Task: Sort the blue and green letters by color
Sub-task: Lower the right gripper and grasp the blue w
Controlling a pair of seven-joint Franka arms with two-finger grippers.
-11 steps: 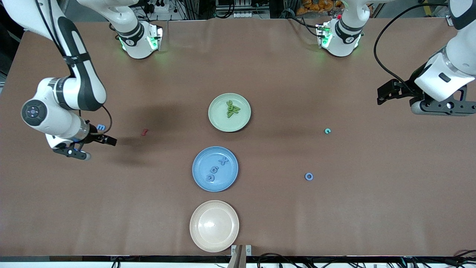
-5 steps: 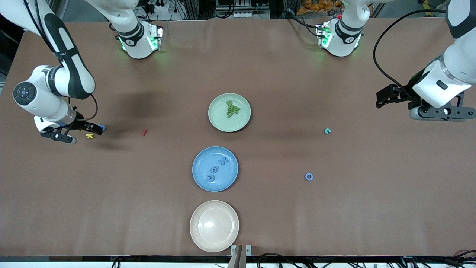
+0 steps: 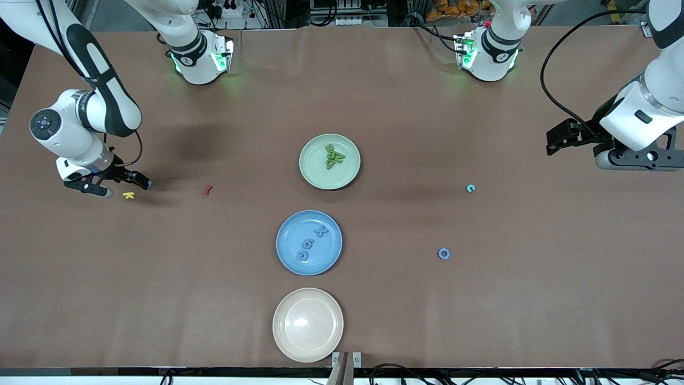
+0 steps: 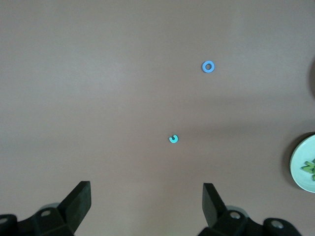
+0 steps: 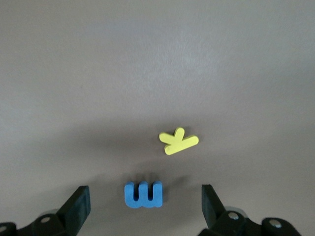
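Right gripper (image 5: 142, 206): fingers wide apart, empty, over blue letter (image 5: 143, 195).
Left gripper (image 4: 147, 206): fingers wide apart, empty, waiting.
Bench (image 3: 481, 321): brown.

A brown table (image 3: 406, 315) fills the view, cables (image 3: 342, 13) along its top edge.

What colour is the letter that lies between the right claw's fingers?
Medium blue. The blue letter shows best in the right wrist view, beside a yellow letter.

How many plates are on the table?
3. The green plate is farthest from the front camera, with green letters on it. The blue plate is nearer, with blue letters on it. The cream plate is nearest, at the table edge.
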